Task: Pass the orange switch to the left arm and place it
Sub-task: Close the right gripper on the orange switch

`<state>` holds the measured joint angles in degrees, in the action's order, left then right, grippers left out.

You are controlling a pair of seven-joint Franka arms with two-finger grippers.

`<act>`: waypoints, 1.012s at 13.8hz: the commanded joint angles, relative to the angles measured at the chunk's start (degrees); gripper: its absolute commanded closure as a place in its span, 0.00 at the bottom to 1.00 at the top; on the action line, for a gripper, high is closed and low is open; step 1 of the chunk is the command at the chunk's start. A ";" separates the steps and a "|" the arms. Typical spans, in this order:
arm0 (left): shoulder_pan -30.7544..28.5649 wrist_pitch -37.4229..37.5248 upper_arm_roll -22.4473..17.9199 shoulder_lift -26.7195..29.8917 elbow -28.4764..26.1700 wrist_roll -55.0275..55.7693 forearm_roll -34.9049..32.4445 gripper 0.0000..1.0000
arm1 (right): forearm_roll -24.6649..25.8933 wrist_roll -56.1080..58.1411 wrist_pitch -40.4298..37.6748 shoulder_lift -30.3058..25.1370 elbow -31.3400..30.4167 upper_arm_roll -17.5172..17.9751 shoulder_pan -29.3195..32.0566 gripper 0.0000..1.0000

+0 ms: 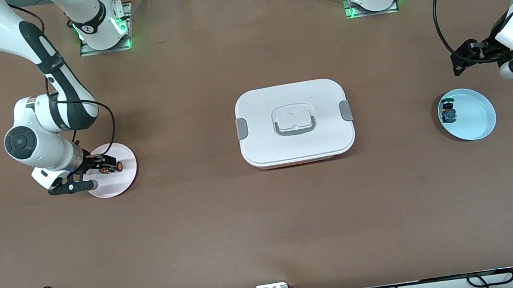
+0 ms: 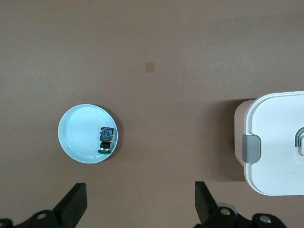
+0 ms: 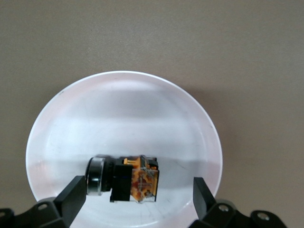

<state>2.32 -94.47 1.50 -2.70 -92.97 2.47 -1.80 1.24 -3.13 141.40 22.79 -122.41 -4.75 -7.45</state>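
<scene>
The orange switch (image 1: 112, 167) lies on its side in a pale pink plate (image 1: 125, 177) toward the right arm's end of the table. In the right wrist view the switch (image 3: 137, 180) lies between my right gripper's open fingers, neither touching it. My right gripper (image 1: 105, 168) (image 3: 138, 197) is low over the plate. The white box (image 1: 294, 122) with grey clips stands mid-table; its edge shows in the left wrist view (image 2: 275, 142). My left gripper (image 1: 471, 54) (image 2: 141, 202) is open and empty, up over bare table beside a blue plate (image 1: 476, 117).
The blue plate (image 2: 78, 135) holds a small blue-bodied, green-capped switch (image 1: 448, 112) (image 2: 106, 140). Both arm bases stand at the table's back edge. Cables and a small device lie along the edge nearest the front camera.
</scene>
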 commanded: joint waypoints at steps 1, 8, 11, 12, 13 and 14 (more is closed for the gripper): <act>0.14 0.77 -0.09 0.94 -0.20 -0.54 -1.10 0.00 | -0.45 -1.26 1.95 0.67 -0.46 0.18 -0.37 0.00; 0.14 0.69 -0.09 0.94 -0.20 -0.54 -1.10 0.00 | -1.06 -1.26 2.22 1.99 -0.90 0.44 -1.25 0.00; 0.14 0.77 -0.09 0.94 -0.20 -0.54 -1.10 0.00 | -1.06 -1.26 2.39 2.69 -0.82 0.44 -1.25 0.00; 0.14 0.77 -0.09 0.94 -0.20 -0.54 -1.10 0.00 | -1.06 -1.26 2.48 2.78 -0.90 0.44 -1.51 0.00; 0.14 0.77 -0.09 0.94 -0.20 -0.54 -1.10 0.00 | -1.06 -1.26 2.48 2.87 -0.82 0.44 -1.60 0.00; 0.14 0.77 -0.09 0.94 -0.20 -0.54 -1.10 0.00 | -1.06 -1.26 2.48 2.96 -0.81 0.44 -1.60 0.00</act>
<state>2.32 -94.45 1.50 -2.70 -92.97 2.48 -1.80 0.78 -3.84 142.87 25.87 -122.58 -4.39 -8.65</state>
